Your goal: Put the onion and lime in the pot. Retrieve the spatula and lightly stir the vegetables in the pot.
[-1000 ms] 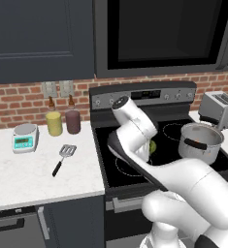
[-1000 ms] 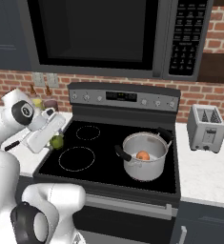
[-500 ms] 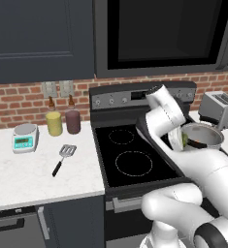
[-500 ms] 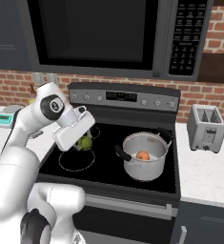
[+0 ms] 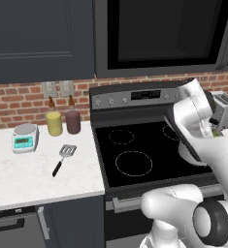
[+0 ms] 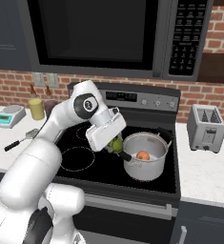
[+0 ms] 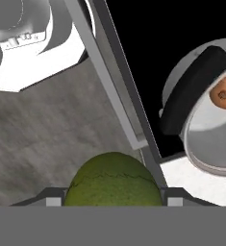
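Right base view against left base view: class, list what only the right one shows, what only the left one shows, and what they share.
Only the right base view: the gripper shut on the lime beside the pot, the onion inside that pot, and the microwave keypad.

Only the left base view: the dark drawer under the counter.

Both: the upper cabinet door, the spatula lying on the counter, the scale, two jars, the stove and the toaster.

From my remote station I note a red brick backsplash [image 5: 18, 99], dark navy upper cabinets [image 5: 38, 38], a built-in black microwave [image 6: 113, 35] above a black glass-top stove [image 5: 135, 150], and white marble countertops [image 5: 33, 179] on either side.
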